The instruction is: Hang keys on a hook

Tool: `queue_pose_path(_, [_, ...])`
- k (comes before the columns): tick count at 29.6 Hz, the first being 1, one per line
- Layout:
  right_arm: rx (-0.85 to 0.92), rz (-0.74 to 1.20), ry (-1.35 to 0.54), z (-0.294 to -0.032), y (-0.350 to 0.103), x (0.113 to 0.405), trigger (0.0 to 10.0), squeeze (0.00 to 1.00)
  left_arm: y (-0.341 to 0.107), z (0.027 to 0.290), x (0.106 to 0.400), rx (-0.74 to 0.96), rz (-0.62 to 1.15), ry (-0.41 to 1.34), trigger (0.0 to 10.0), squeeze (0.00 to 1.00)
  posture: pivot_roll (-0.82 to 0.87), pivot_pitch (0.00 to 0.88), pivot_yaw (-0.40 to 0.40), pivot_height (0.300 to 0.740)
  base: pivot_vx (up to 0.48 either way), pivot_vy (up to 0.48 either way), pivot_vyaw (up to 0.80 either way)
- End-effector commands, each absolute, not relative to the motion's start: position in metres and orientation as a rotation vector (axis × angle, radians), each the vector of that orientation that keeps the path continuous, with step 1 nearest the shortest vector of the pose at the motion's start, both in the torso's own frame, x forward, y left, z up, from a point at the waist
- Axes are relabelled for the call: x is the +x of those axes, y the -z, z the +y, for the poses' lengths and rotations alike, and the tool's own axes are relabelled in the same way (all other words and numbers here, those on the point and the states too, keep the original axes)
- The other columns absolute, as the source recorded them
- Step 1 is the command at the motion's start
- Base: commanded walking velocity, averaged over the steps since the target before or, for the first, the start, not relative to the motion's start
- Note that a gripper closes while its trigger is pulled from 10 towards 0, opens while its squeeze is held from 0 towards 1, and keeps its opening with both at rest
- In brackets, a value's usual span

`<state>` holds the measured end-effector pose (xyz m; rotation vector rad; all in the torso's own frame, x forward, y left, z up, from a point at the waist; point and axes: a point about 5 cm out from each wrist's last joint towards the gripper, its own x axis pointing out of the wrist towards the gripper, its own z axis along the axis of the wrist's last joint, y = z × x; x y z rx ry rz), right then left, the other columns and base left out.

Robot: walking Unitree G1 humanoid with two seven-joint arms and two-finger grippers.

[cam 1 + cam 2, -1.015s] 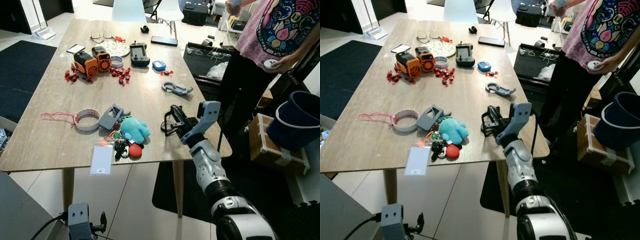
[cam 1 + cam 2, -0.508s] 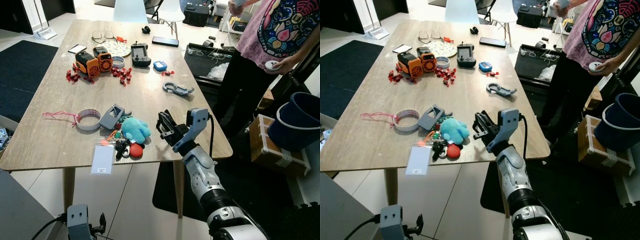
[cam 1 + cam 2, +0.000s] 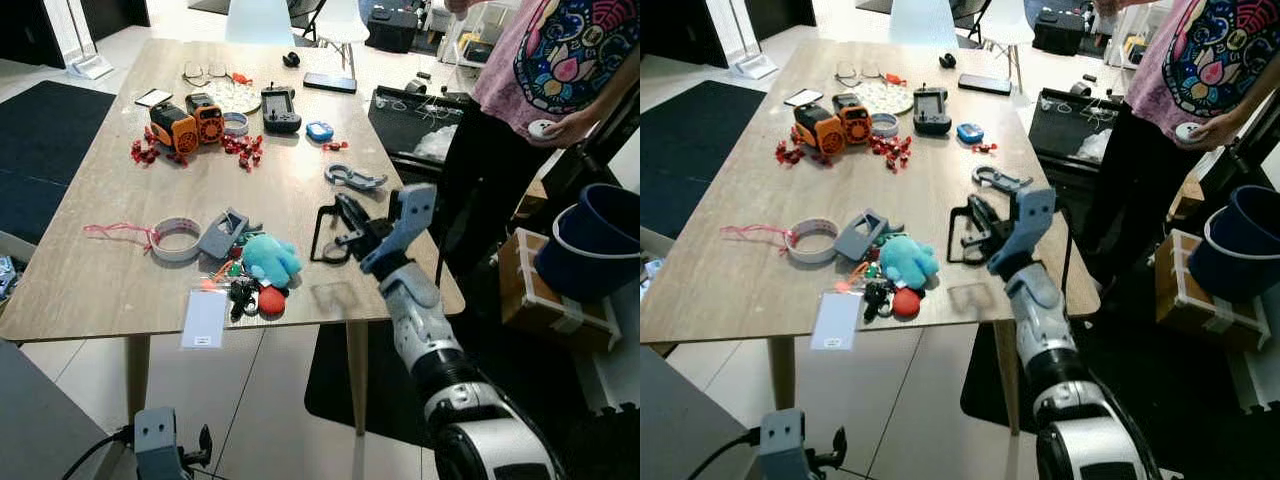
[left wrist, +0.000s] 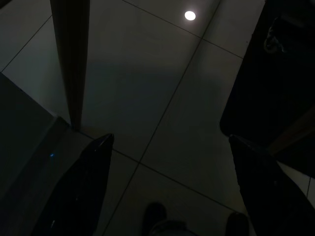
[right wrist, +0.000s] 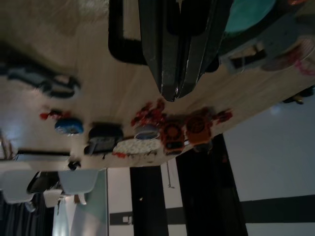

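The right gripper (image 3: pixel 345 222) is raised above the bench (image 3: pixel 110 260) near its right edge, its two black fingers pressed together on a black, frame-shaped hook (image 3: pixel 322 238) that hangs below them; the right wrist view shows the fingers (image 5: pixel 170 44) closed tight, tip to tip, with the black frame just behind. The hook's foot is lifted well clear of the wood. The keys (image 3: pixel 240 293) lie well apart from it, close to the bench's near edge, bunched with a red fob (image 3: pixel 270 300), a teal plush toy (image 3: pixel 268 258) and a clear card sleeve (image 3: pixel 205 317). Beside them sit a grey plastic holder (image 3: pixel 224 232) and a roll of tape (image 3: pixel 176 239). The left gripper (image 4: pixel 167 191) hangs idle over the tiled floor, fingers spread. A person (image 3: pixel 560 70) stands past the right edge. The step in hand seems to be bringing the hook into place; next, it needs setting down steadily before the keys are fetched
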<state>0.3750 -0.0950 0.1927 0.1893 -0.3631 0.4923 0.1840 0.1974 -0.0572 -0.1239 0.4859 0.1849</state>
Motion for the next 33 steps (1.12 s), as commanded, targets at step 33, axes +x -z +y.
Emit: queue_pose_path(33, [0.121,-0.183,-0.827,-0.045,-0.129,0.328,10.0,0.0,0.062,0.194,0.177,-0.138,0.508,-0.189,10.0,0.0,0.05,0.103,-0.088,0.74,0.0,0.0,0.0])
